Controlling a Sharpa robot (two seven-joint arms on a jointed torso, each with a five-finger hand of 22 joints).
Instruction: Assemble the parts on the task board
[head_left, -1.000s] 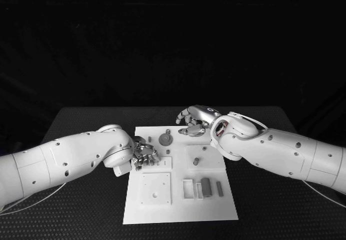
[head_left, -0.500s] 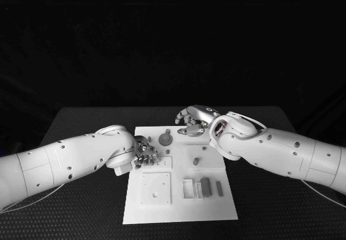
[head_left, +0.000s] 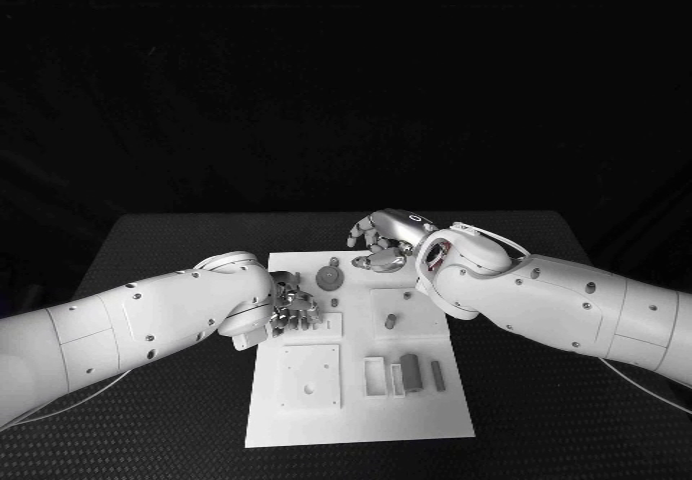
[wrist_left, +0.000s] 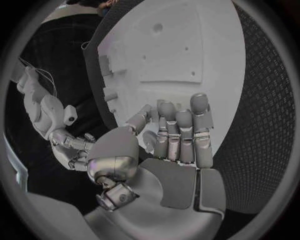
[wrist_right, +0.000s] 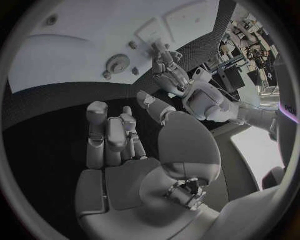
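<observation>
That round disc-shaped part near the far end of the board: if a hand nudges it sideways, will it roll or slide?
Probably neither easily. The round part appears to sit flat on the task board, so rolling seems unlikely. In the right wrist view it shows a central hub, perhaps seated on a peg; a nudge might only spin it. It looks rigid.

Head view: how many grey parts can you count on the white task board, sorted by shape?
round disc: 1
short pegs: at least 3
long bars: 2
Total: at least 6 plainly seen; any smaller pieces are too small to tell.
</observation>
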